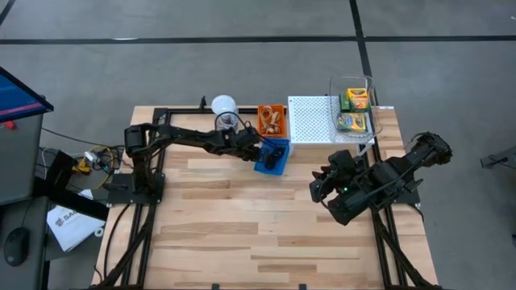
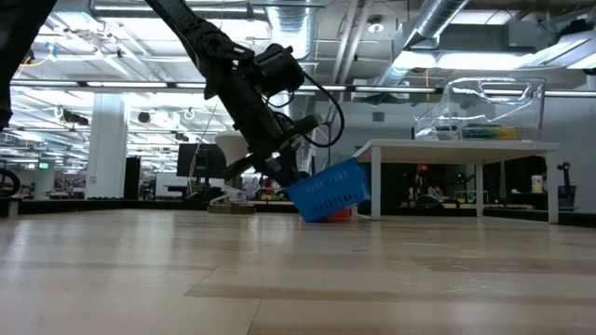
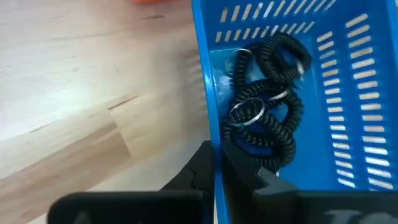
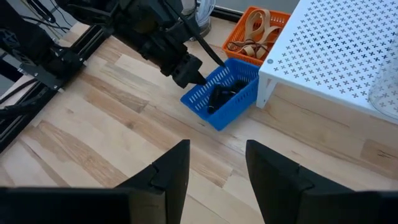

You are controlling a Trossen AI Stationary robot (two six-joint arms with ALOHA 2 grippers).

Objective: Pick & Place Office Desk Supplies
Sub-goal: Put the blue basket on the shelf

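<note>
Blue basket (image 3: 348, 93) fills the right half of the left wrist view, its near wall pinched between the left pincer's (image 1: 260, 151) pressed-together fingers (image 3: 249, 174). That arm reaches low across the table (image 1: 242, 234), and the basket tips up just ahead of the pincer. Black coiled clips (image 3: 267, 99) lie heaped inside. Beyond it sits an orange basket (image 1: 272, 119) of tan rubber bands (image 4: 255, 28). Right pincer (image 4: 214, 165) hovers spread, well apart.

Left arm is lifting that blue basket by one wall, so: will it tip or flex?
Probably tips: the left gripper pinches one wall and the blue basket already hangs tilted. Slotted walls may flex. The black coiled clips could slide.
</note>
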